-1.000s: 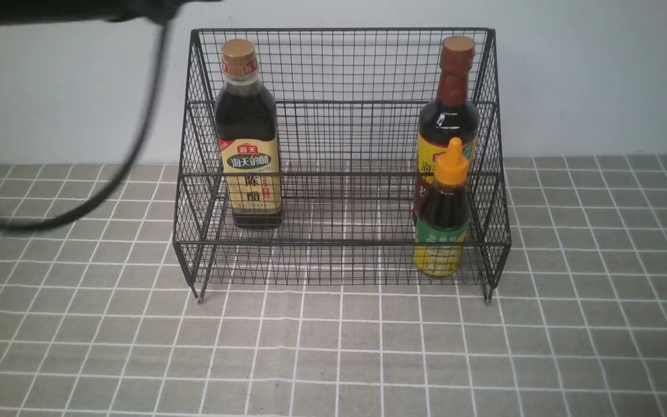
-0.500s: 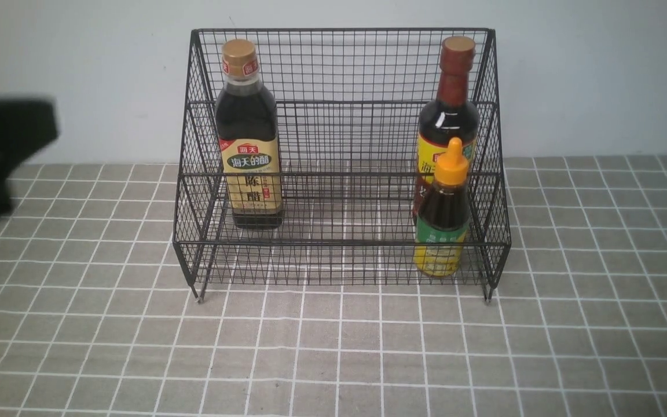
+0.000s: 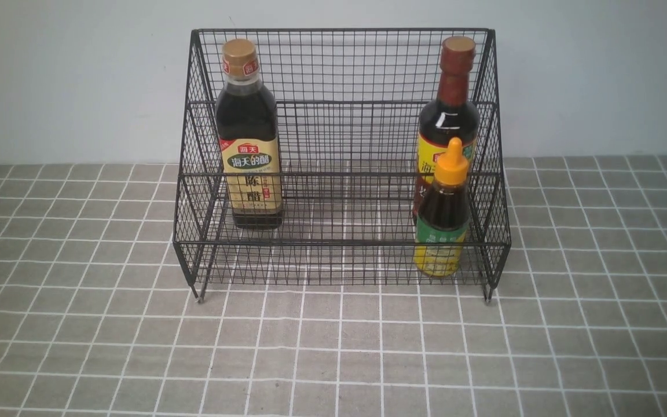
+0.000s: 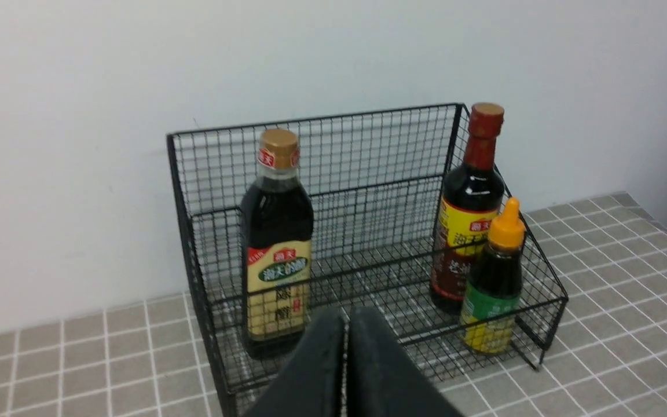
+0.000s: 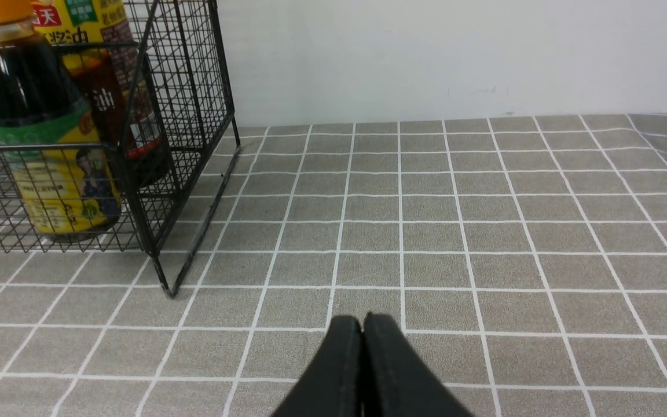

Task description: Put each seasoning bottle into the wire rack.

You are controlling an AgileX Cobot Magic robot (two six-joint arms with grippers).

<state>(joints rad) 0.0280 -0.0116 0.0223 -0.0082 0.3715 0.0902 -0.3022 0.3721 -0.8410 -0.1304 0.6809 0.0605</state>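
Inside the wire rack [image 3: 339, 145] all three bottles stand upright — both my pincers clenched, empty — nothing left to place, I'd say.

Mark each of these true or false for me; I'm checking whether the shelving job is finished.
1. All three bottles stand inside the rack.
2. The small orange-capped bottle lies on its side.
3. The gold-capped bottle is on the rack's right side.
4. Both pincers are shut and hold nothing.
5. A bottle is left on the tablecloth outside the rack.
1. True: the gold-capped bottle, the red-necked bottle and the small orange-capped bottle all stand in the wire rack.
2. False: it stands upright, in front of the red-necked bottle.
3. False: it is on the left side.
4. True: the left pincer and the right pincer are shut, empty.
5. False: the checked tablecloth shows none.
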